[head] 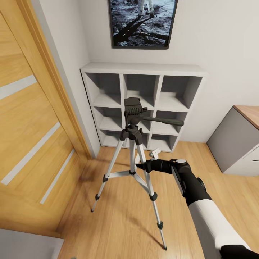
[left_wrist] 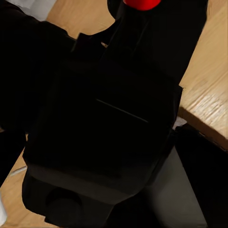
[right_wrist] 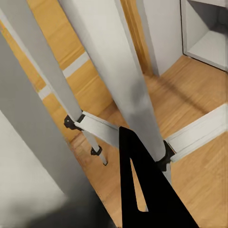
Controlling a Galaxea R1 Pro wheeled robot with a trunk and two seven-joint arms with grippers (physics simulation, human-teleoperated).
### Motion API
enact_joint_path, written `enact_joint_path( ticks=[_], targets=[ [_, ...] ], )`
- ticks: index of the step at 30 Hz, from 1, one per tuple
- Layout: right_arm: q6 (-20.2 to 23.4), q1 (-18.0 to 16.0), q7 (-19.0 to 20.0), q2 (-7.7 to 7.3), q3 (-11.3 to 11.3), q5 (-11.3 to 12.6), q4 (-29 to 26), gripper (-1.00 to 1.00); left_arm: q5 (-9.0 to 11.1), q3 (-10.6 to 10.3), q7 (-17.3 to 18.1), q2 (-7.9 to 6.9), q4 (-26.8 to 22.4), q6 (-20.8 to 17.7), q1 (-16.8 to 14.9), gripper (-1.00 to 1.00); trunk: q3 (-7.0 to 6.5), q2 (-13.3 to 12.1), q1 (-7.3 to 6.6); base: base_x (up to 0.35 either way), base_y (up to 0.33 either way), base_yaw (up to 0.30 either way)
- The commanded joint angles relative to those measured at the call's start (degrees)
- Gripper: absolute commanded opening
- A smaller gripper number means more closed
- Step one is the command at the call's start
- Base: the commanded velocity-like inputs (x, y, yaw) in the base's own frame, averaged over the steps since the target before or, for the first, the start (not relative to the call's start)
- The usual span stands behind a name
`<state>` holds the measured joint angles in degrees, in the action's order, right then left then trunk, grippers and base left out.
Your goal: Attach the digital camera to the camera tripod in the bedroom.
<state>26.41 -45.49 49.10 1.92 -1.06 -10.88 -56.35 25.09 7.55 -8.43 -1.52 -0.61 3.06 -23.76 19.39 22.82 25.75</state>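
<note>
Before the white cube shelving [head: 144, 104], the head view shows the silver-legged, black-headed camera tripod [head: 133, 144] standing, the right gripper [head: 141, 166] at five o'clock beside a leg, seemingly steadying it; left wrist view: small black red-buttoned digital camera [left_wrist: 104, 137], apparently held, grip unclear; right wrist view: fingers [right_wrist: 142, 190] narrowed near the leg, clamping unclear.

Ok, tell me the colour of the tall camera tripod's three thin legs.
Silver, with black joints and feet; the tripod's legs show best in the head view.
</note>
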Motion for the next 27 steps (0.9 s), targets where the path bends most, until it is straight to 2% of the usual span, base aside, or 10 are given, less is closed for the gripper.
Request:
enact_joint_path(
  ticks=[1, 8, 12, 14, 15, 17, 21, 22, 25, 27],
  targets=[
    [0.1, 0.0, -0.1, 0.02, 0.1, -0.7, 0.3, -1.0, -0.2, 0.3, -0.2, 0.04, 0.2, 0.1, 0.0, -1.0, 0.09, 0.1, 0.03, 0.0, 0.0, 0.0],
    [0.1, 0.0, -0.7, -0.06, 0.1, -0.6, 1.5, -1.0, -0.6, 0.1, -0.6, 0.11, 0.1, -2.1, 0.0, -1.0, 0.09, 0.1, 0.03, 0.0, 0.0, 0.0],
    [0.1, 0.0, -0.7, -0.39, 0.1, -0.6, 1.6, -1.0, -0.9, 0.1, -0.6, -0.27, -4.9, -7.7, -0.1, -1.0, 0.09, 0.1, 0.03, 0.0, 0.0, 0.0],
    [0.0, 0.0, -0.7, -0.54, 0.1, -0.6, 1.5, -1.0, -1.1, 0.1, -0.6, -0.41, -14.3, -13.1, -0.1, -1.0, 0.09, 0.1, 0.03, 0.0, 0.0, 0.0],
    [0.0, 0.0, -0.7, -0.61, 0.1, -0.6, 1.6, -1.0, -1.1, 0.1, -0.6, -0.51, -27.0, -21.9, -0.1, -1.0, 0.09, 0.1, 0.03, 0.0, 0.0, 0.0],
    [0.0, 0.0, -0.7, -0.65, 0.1, -0.6, 1.6, -1.0, -1.2, 0.3, -0.8, -0.55, -37.9, -30.3, -0.1, -1.0, 0.09, 0.1, 0.03, 0.0, 0.0, 0.0],
    [0.0, 0.0, -0.7, -0.62, 0.1, -0.5, 1.6, -1.0, -1.2, 0.6, -5.4, -0.93, -72.3, -51.4, -0.3, -1.0, 0.09, 0.1, 0.03, 0.0, 0.0, 0.0],
    [0.0, 0.0, -0.7, -0.63, 0.1, -0.5, 1.6, -1.0, -1.1, 0.6, -7.2, -0.96, -77.4, -53.6, -0.3, -1.0, 0.09, 0.1, 0.03, 0.0, 0.0, 0.0],
    [0.0, 0.0, -0.7, -0.61, 0.1, -0.5, 1.6, -1.0, -1.1, 0.6, -11.0, -0.95, -82.6, -56.6, -0.8, -1.0, 0.09, 0.1, 0.03, 0.0, 0.0, 0.0],
    [0.1, 0.0, -0.7, -0.59, 0.1, -0.5, 1.6, -1.0, -1.0, 0.6, -15.3, -0.72, -85.1, -59.8, -4.4, -1.0, 0.09, 0.1, 0.03, 0.0, 0.0, 0.0]
  ],
)
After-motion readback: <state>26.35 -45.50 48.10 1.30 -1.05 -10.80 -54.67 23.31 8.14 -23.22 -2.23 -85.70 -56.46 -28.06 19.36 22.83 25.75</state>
